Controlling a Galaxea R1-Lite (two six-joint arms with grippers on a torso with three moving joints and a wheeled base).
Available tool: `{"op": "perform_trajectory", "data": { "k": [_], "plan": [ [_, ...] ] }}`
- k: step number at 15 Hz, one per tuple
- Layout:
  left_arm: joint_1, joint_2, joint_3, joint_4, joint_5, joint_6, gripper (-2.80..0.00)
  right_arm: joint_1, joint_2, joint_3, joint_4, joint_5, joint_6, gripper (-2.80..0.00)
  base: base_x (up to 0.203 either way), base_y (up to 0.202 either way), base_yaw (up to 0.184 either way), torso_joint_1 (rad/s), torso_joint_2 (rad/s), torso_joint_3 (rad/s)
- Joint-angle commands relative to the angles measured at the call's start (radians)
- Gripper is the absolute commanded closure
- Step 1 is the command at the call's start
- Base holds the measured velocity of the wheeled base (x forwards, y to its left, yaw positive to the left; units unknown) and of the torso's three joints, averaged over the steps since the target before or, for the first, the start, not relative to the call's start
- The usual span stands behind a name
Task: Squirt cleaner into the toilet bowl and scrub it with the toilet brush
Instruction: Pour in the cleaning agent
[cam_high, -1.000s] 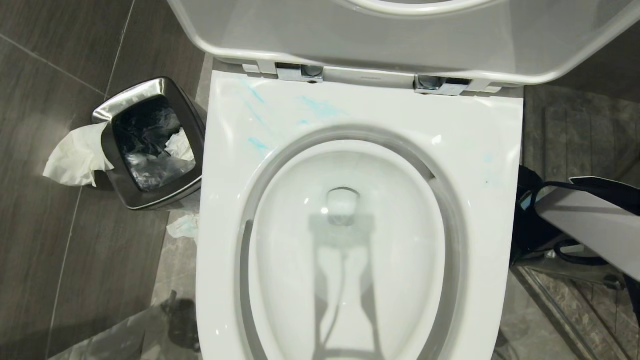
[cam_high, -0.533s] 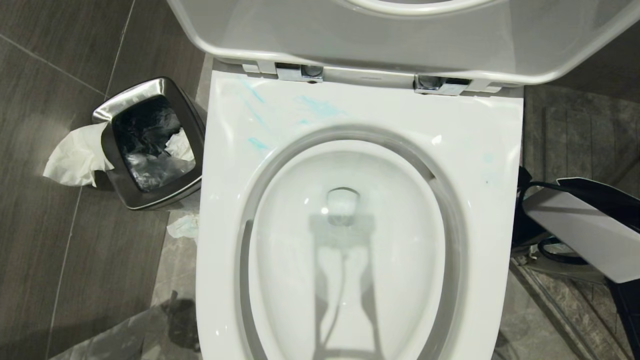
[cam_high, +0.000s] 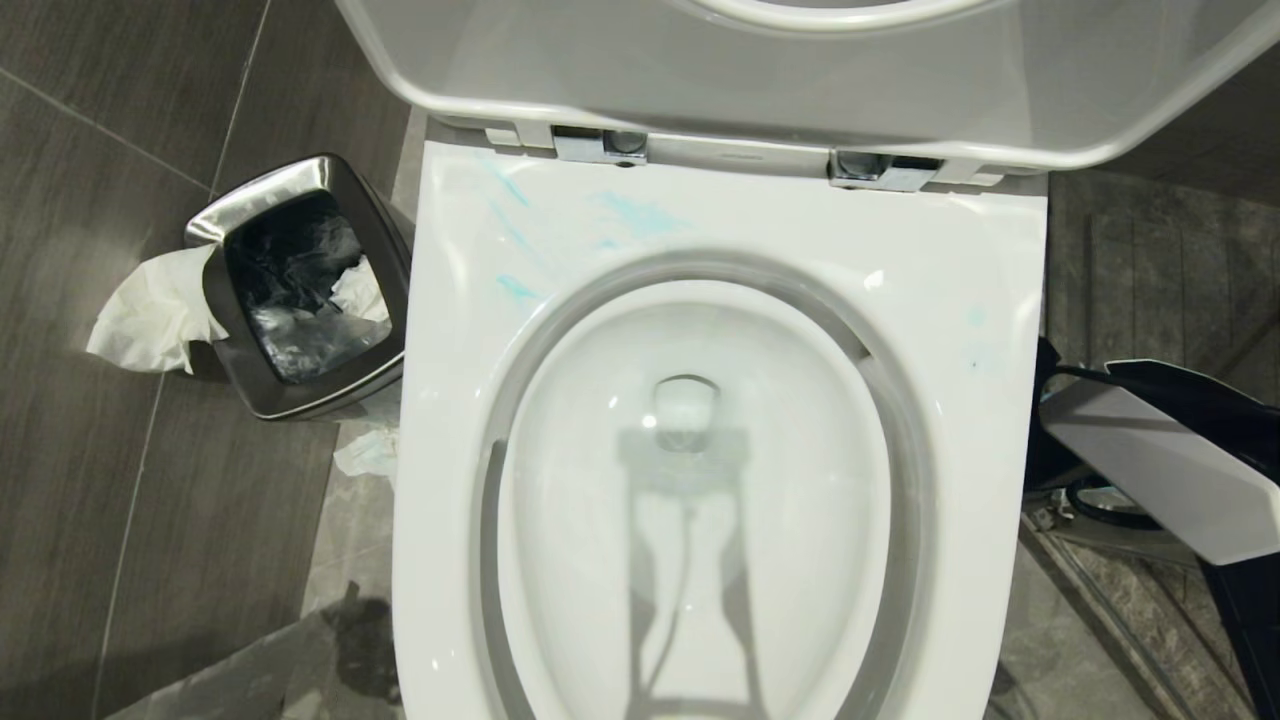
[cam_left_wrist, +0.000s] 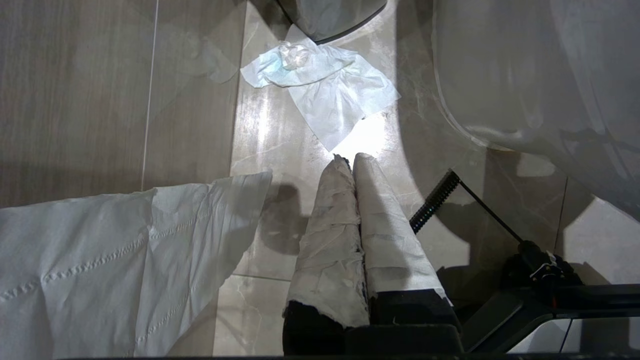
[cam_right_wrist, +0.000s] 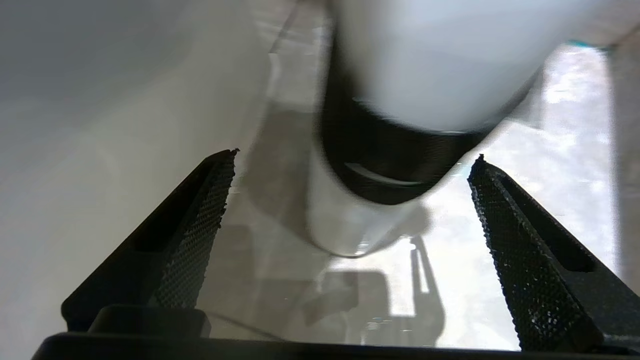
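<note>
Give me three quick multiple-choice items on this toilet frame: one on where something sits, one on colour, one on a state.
1. Where is the steel waste bin relative to the toilet bowl in the head view?
A. to its left on the floor
B. to its right on the floor
C. behind the lid

2. What colour are the cleaner smears on the rim near the hinges?
A. red
B. teal-blue
C. yellow

3. How do the right gripper fingers stand?
A. shut on the brush handle
B. shut on nothing
C. wide apart, holding nothing

Answers:
1. A: the bin stands left of the bowl, with a tissue hanging over its edge.
2. B: the streaks near the back left of the rim are teal-blue.
3. C: in the right wrist view the two black fingers stand far apart with nothing between them.
</note>
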Motion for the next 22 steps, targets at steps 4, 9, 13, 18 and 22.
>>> {"op": "perform_trajectory", "data": {
  "k": [4, 9, 13, 18, 22],
  "plan": [
    [0.001, 0.002, 0.0, 0.0, 0.0, 0.0, 0.0, -0.023, 0.009, -0.05, -0.009, -0.003, -0.013, -2.8, 0.0, 0.0, 0.0, 0.0, 0.0, 0.0],
    [0.001, 0.002, 0.0, 0.0, 0.0, 0.0, 0.0, -0.02, 0.032, -0.114, -0.009, -0.004, -0.015, -2.8, 0.0, 0.0, 0.0, 0.0, 0.0, 0.0],
    [0.0, 0.002, 0.0, 0.001, -0.001, 0.0, 0.0, -0.017, 0.069, -0.18, -0.009, -0.005, -0.026, -2.8, 0.0, 0.0, 0.0, 0.0, 0.0, 0.0],
    [0.001, 0.002, 0.0, 0.0, 0.0, 0.0, 0.0, -0.011, 0.114, -0.268, -0.009, -0.006, -0.059, -2.8, 0.0, 0.0, 0.0, 0.0, 0.0, 0.0],
    [0.001, 0.002, 0.0, 0.0, 0.0, 0.0, 0.0, -0.003, 0.129, -0.332, -0.009, -0.006, -0.061, -2.8, 0.0, 0.0, 0.0, 0.0, 0.0, 0.0]
  ]
}}
